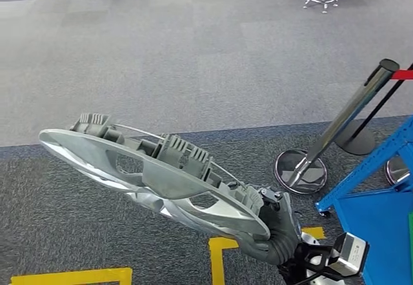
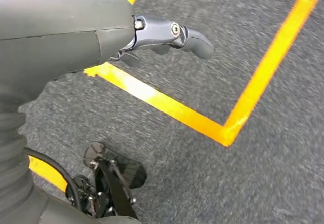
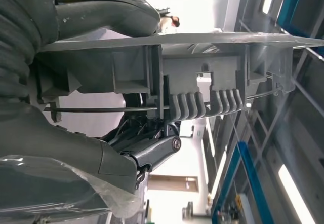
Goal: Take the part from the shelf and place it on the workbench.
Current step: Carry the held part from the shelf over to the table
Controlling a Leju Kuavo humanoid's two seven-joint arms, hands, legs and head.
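While the right hand (image 1: pixel 275 230) grips the part (image 1: pixel 151 169) by one end, the long grey piece juts out above the carpet (image 1: pixel 195 59), left of the blue shelf (image 1: pixel 380 188). Left hand (image 2: pixel 172 36) hangs over yellow floor tape (image 2: pixel 198 117), fingers extended, holding nothing.

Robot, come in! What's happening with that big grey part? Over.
Right hand holds grey part, carried over carpet. Left hand empty, fingers apart. Barrier post and blue frame at right.
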